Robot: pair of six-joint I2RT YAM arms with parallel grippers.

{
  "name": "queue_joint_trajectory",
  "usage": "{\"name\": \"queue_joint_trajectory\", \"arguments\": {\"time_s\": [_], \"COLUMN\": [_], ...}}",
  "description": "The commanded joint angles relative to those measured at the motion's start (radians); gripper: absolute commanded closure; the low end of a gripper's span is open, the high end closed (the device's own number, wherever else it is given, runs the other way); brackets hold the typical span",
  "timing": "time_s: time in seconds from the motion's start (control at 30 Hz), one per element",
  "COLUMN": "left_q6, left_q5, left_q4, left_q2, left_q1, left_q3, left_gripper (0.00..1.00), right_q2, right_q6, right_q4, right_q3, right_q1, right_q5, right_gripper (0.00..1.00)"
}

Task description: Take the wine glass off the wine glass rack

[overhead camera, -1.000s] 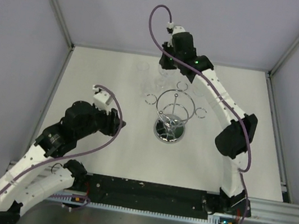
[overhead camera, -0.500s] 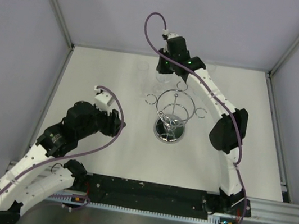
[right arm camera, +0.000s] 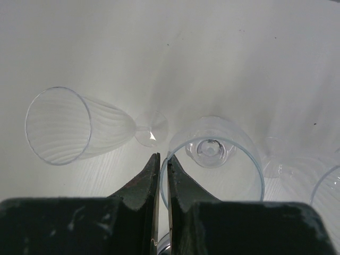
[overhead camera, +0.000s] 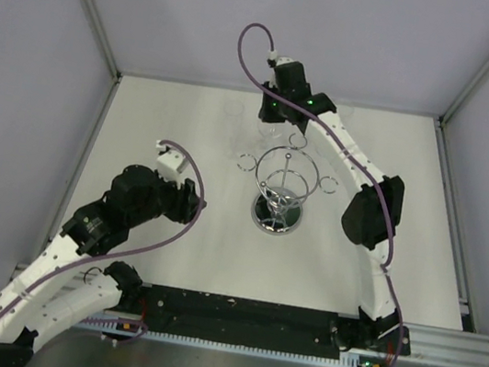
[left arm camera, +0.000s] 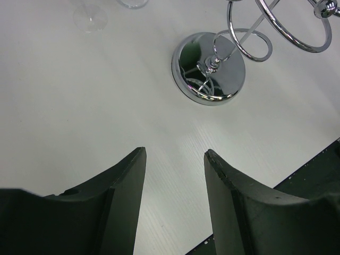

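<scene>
Jaws pinched nearly shut on the rim of the wine glass (right arm camera: 210, 149), the right gripper (right arm camera: 163, 159) has come down behind the wine glass rack (overhead camera: 281, 194), so the glass is beyond its loops, apparently freed; the left gripper (left arm camera: 174, 154) waits half open, empty.

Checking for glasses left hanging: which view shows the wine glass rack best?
Top external: the whole wine glass rack shows, hoop, ring loops and base. Left wrist shows its mirrored base and lower loops close up, top cropped. Right wrist shows only a sliver of it.
</scene>
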Motion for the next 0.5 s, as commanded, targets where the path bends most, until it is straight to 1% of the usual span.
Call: {"name": "queue_joint_trajectory", "arguments": {"time_s": [0.0,0.17,0.2,0.3,0.37,0.47], "left_q6": [0.015,0.017,0.017,0.017,0.017,0.019], "left_q5": [0.0,0.001,0.003,0.001,-0.002,-0.006], "left_q4": [0.048,0.047,0.047,0.047,0.047,0.045], "left_q2": [0.006,0.009,0.009,0.01,0.007,0.009], "left_q1": [0.002,0.002,0.001,0.001,0.001,0.002], "left_q3": [0.003,0.001,0.001,0.001,0.001,0.001], "left_gripper": [0.46,0.46,0.46,0.46,0.46,0.46], "right_q2": [-0.003,0.012,0.014,0.015,0.015,0.012], "right_q6": [-0.001,0.009,0.009,0.012,0.012,0.014], "right_q4": [0.04,0.04,0.04,0.04,0.042,0.042], "right_q3": [0.065,0.066,0.068,0.069,0.072,0.08], "right_q1": [-0.013,-0.016,-0.016,-0.016,-0.017,-0.017], "right_q5": [-0.002,-0.012,-0.014,-0.017,-0.018,-0.018], "right_gripper": [1.0,1.0,0.98,0.91,0.82,0.73]}}
